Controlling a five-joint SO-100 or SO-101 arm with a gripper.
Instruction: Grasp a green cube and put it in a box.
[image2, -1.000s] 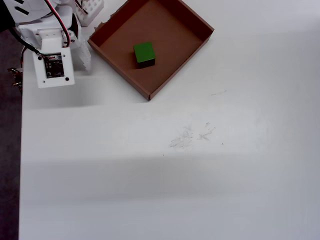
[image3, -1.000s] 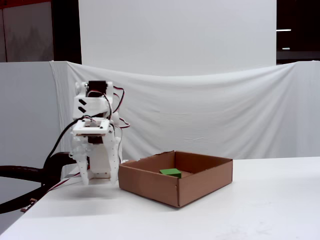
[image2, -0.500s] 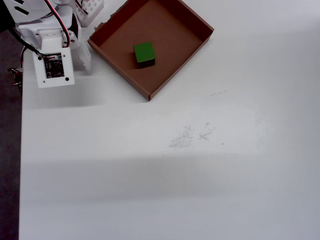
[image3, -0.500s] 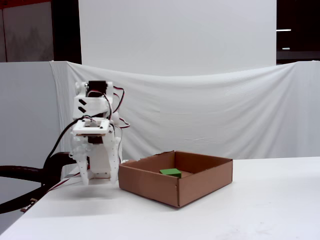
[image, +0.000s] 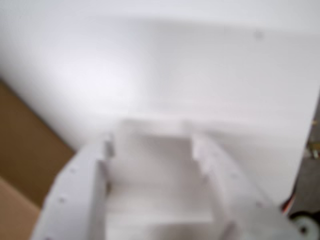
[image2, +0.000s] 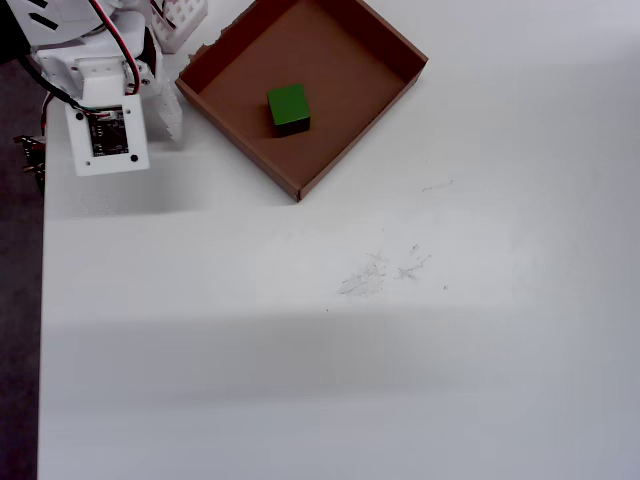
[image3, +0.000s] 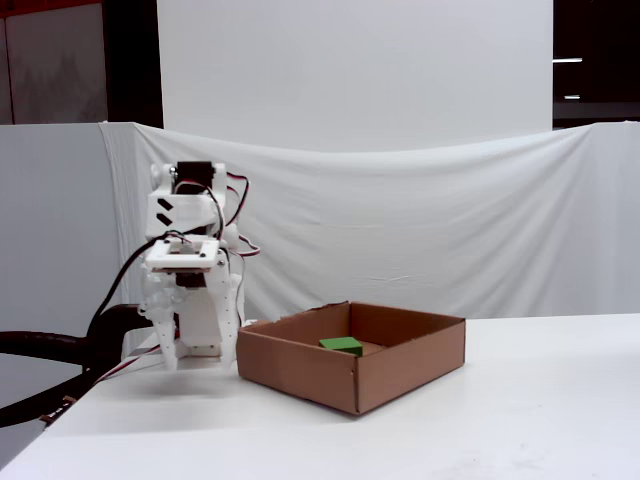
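The green cube (image2: 288, 103) lies on the floor of the brown cardboard box (image2: 345, 65), a little left of the middle; in the fixed view only the cube's top (image3: 342, 345) shows over the box's near wall (image3: 320, 372). My gripper (image: 152, 145) hangs folded down beside the box, to its left in the overhead view, and is open with only blurred white table between its fingers. A corner of the box (image: 20, 150) shows at the left of the wrist view. The cube is out of the wrist view.
The white arm (image2: 105, 130) (image3: 190, 290) with red and black wires stands at the table's back left corner in the overhead view. The table's left edge (image2: 42, 300) runs close to it. Faint scuff marks (image2: 380, 270) mark the white tabletop.
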